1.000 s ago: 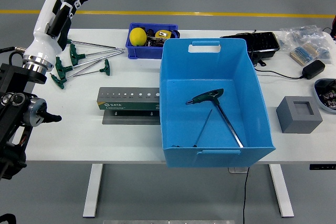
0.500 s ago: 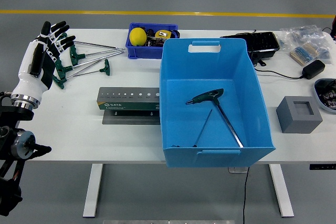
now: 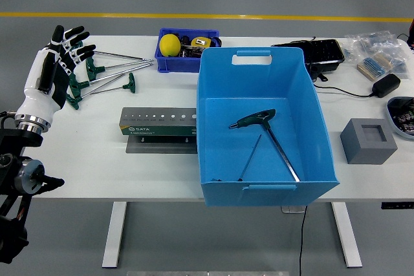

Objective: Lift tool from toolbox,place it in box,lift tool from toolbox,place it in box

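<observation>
Left hand (image 3: 53, 70) sits fingers spread and empty over the table's (image 3: 97, 166) left edge by the green-handled T-wrenches (image 3: 97, 75), one T-wrench (image 3: 268, 137) lying inside the blue box (image 3: 265, 121) near the front edge.

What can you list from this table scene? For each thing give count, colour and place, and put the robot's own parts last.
large bin: one, blue, table centre-right
T-handle tool in bin: one, green-handled, on its floor
T-handle tools on table: several, green handles, far left
tool holder: one, grey-green, left of the bin
small tray: one, dark blue, far edge
ball: one, yellow, in that tray
foam block: one, grey, right
power adapter: one, black, far right
left hand: one, white and black, fingers spread, beside the loose tools
</observation>
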`<state>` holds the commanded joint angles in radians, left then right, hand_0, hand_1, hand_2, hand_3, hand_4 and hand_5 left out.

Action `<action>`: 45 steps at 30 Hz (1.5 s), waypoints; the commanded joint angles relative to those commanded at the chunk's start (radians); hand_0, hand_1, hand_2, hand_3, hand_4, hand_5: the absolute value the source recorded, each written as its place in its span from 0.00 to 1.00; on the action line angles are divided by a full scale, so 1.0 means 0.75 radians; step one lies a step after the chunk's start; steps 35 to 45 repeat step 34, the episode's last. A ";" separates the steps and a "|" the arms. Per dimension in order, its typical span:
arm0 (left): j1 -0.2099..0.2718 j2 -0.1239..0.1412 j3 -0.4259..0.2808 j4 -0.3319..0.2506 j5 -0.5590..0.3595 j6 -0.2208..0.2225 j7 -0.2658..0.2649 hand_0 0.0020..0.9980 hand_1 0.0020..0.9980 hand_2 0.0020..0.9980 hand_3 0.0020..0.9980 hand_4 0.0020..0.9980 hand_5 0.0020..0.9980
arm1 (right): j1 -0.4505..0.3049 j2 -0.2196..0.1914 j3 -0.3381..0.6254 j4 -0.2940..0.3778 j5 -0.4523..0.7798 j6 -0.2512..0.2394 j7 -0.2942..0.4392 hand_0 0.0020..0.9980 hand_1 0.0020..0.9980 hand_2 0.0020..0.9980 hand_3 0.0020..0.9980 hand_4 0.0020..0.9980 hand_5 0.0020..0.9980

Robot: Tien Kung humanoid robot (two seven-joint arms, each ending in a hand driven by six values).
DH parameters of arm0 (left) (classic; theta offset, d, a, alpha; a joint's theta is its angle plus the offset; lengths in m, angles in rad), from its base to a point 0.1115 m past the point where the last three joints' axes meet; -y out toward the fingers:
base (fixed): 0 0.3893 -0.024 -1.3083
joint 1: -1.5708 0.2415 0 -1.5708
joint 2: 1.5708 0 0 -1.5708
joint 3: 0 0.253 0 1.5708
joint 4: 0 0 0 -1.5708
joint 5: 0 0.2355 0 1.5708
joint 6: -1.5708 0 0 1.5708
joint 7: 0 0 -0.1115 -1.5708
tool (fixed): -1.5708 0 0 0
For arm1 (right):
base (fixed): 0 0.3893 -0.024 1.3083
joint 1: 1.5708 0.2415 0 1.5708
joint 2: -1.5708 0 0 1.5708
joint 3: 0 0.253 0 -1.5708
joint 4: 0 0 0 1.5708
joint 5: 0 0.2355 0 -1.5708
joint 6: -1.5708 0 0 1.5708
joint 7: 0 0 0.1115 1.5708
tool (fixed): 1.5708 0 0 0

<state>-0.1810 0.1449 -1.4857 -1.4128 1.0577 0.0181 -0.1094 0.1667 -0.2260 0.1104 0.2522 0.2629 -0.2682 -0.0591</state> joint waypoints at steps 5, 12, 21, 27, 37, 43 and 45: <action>-0.018 0.014 -0.015 -0.012 0.008 -0.022 0.014 0.35 0.38 0.49 0.61 0.97 0.96 | -0.001 0.001 0.009 -0.001 -0.014 -0.002 -0.006 0.72 0.69 0.75 0.56 0.79 0.72; -0.046 0.044 -0.037 -0.068 -0.033 -0.055 0.045 0.13 0.05 0.12 0.30 1.00 1.00 | -0.005 0.004 0.013 0.000 -0.021 -0.002 -0.009 0.72 0.69 0.75 0.56 0.79 0.72; -0.072 0.058 -0.032 -0.014 -0.036 -0.038 0.117 0.10 0.00 0.06 0.22 1.00 1.00 | -0.008 0.006 0.019 -0.001 -0.032 -0.003 -0.013 0.72 0.69 0.75 0.56 0.79 0.72; -0.065 0.049 -0.042 -0.081 -0.025 -0.041 0.129 0.10 0.00 0.06 0.21 1.00 1.00 | -0.012 0.009 0.023 -0.001 -0.035 -0.003 -0.014 0.72 0.69 0.75 0.56 0.79 0.72; -0.068 0.060 -0.033 -0.029 -0.011 -0.067 0.159 0.10 0.00 0.06 0.21 1.00 1.00 | -0.015 0.010 0.025 0.000 -0.047 -0.003 -0.018 0.72 0.69 0.75 0.56 0.79 0.72; -0.068 0.060 -0.033 -0.029 -0.011 -0.067 0.159 0.10 0.00 0.06 0.21 1.00 1.00 | -0.015 0.010 0.025 0.000 -0.047 -0.003 -0.018 0.72 0.69 0.75 0.56 0.79 0.72; -0.068 0.060 -0.033 -0.029 -0.011 -0.067 0.159 0.10 0.00 0.06 0.21 1.00 1.00 | -0.015 0.010 0.025 0.000 -0.047 -0.003 -0.018 0.72 0.69 0.75 0.56 0.79 0.72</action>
